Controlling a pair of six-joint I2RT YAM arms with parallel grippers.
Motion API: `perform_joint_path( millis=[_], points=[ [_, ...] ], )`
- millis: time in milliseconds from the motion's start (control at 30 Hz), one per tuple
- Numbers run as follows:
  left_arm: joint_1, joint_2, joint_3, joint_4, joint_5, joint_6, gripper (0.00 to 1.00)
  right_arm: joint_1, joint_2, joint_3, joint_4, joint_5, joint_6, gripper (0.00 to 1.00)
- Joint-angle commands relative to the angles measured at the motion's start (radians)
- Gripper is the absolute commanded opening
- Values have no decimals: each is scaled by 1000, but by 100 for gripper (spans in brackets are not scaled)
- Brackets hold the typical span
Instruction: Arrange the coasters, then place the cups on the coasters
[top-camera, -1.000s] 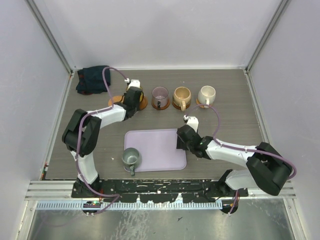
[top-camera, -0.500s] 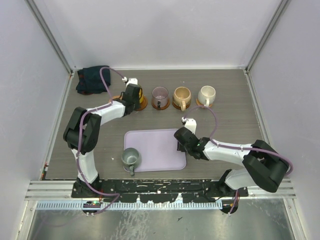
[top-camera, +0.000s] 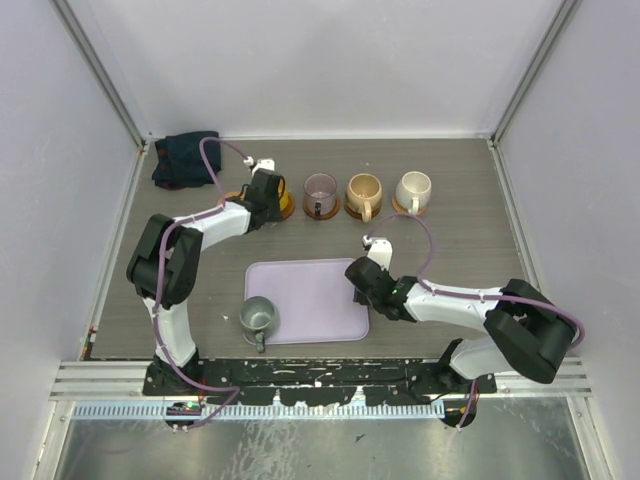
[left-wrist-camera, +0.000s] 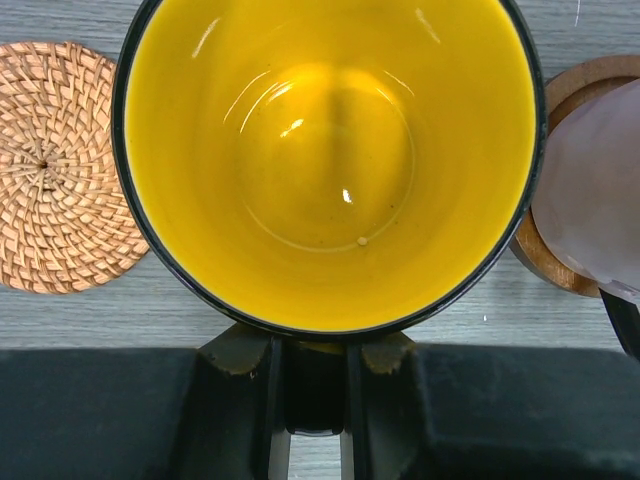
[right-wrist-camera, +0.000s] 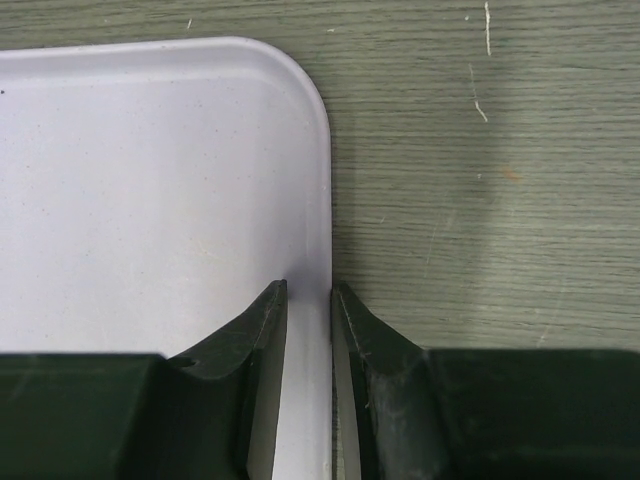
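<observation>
A yellow cup (left-wrist-camera: 330, 160) fills the left wrist view, and my left gripper (left-wrist-camera: 315, 355) is shut on its handle. It stands on a coaster between a woven tan coaster (left-wrist-camera: 50, 165) and a brown coaster (left-wrist-camera: 560, 270) bearing the purplish cup (top-camera: 320, 189). The tan cup (top-camera: 364, 190) and cream cup (top-camera: 413, 187) stand on coasters in the back row. A grey-green cup (top-camera: 257, 315) sits on the lilac tray's near left corner. My right gripper (right-wrist-camera: 310, 295) is shut on the tray's right rim (right-wrist-camera: 322, 200), one finger inside and one outside.
A dark folded cloth (top-camera: 185, 160) lies at the back left corner. The lilac tray (top-camera: 310, 295) takes up the middle of the wooden table, between the two arms. Metal frame posts and white walls enclose the table on three sides.
My right jaws have narrowed onto the tray's rim. The tray, with the grey-green cup on it, has slid slightly left. The left gripper with the yellow cup has stayed nearly in place.
</observation>
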Motion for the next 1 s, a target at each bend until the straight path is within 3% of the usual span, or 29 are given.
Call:
perform_joint_path(
  millis=[0, 967],
  points=[
    [-7, -34, 18, 74, -12, -17, 0, 30, 19, 1, -69, -28, 42, 30],
    [-41, -39, -3, 86, -116, 3, 0, 63, 14, -35, -91, -11, 96, 35]
  ],
)
